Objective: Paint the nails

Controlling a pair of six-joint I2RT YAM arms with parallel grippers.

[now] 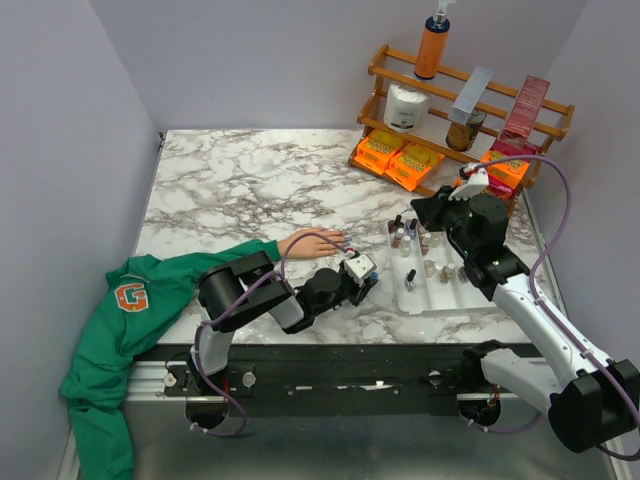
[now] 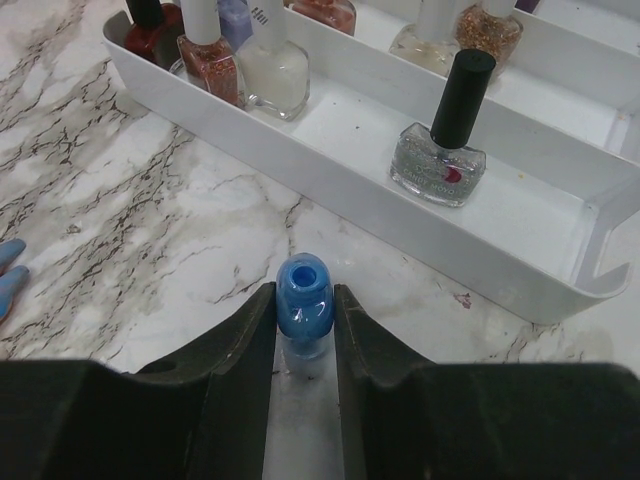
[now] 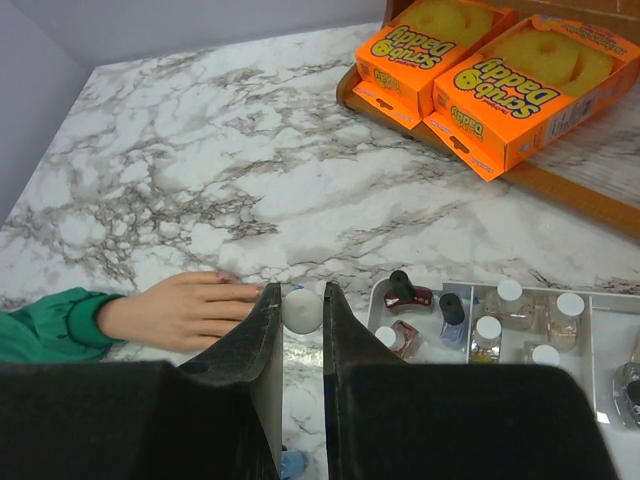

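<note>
The peach fake hand (image 1: 308,243) in a green sleeve (image 1: 170,285) lies palm down on the marble. Its bluish nails (image 1: 346,238) point right, and two blue nail tips show at the left edge of the left wrist view (image 2: 8,270). My left gripper (image 1: 365,272) is shut on an open blue nail-polish bottle (image 2: 303,312) standing on the table just right of the fingertips. My right gripper (image 3: 300,290) is shut on a white brush cap (image 3: 302,312), held high above the back of the white tray. Its left finger hides part of the hand's fingertips in the right wrist view.
A white tray (image 1: 445,298) of several small polish bottles sits right of the hand; its wall (image 2: 400,235) is close in front of the left gripper. A wooden rack (image 1: 465,105) with orange sponge boxes (image 3: 500,75) stands at the back right. The sleeve hangs over the front left edge.
</note>
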